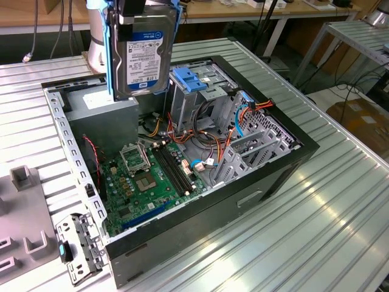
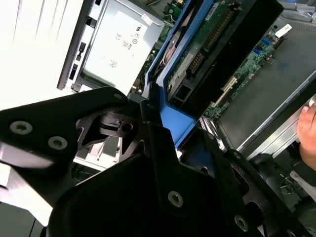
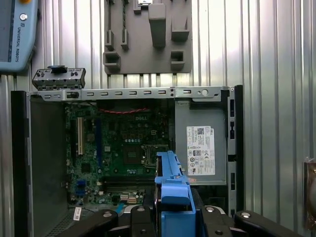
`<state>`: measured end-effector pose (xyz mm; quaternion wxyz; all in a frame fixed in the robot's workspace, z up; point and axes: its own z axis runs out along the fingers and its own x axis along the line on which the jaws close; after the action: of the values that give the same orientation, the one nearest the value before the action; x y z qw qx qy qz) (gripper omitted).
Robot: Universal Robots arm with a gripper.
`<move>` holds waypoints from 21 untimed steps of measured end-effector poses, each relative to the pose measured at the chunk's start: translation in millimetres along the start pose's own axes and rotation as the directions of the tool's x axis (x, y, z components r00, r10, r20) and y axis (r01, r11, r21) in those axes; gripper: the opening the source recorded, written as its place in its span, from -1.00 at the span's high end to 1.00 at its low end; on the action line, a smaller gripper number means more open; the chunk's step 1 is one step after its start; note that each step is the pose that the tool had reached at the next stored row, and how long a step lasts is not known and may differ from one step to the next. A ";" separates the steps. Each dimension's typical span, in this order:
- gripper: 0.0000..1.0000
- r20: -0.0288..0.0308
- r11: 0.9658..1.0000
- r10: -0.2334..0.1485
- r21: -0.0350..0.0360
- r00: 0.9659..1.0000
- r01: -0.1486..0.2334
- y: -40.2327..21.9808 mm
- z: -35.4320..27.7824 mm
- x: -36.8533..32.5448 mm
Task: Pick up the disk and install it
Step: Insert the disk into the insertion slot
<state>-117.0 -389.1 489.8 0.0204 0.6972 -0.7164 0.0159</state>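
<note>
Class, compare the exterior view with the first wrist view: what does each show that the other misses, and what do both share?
Exterior view adds: the label face of the disk, the drive cage, orange cables. First wrist view adds: the teach pendant, the sticker on the power supply. Both: the disk's blue frame, motherboard, grey fixture.

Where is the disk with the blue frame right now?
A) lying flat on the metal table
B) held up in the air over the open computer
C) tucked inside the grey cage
B: the end effector grips the disk at its top edge, and it hangs upright over the open computer case.
</note>
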 end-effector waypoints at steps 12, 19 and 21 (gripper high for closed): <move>0.25 0.000 1.000 0.000 0.000 1.000 0.000 -0.1 0.3 5.3; 0.25 0.000 1.000 0.000 0.000 1.000 0.000 -0.4 0.7 13.6; 0.25 0.000 1.000 0.000 0.000 1.000 0.000 -0.4 0.9 15.8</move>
<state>-117.0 -405.0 489.7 0.0204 0.6972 -0.7164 0.0159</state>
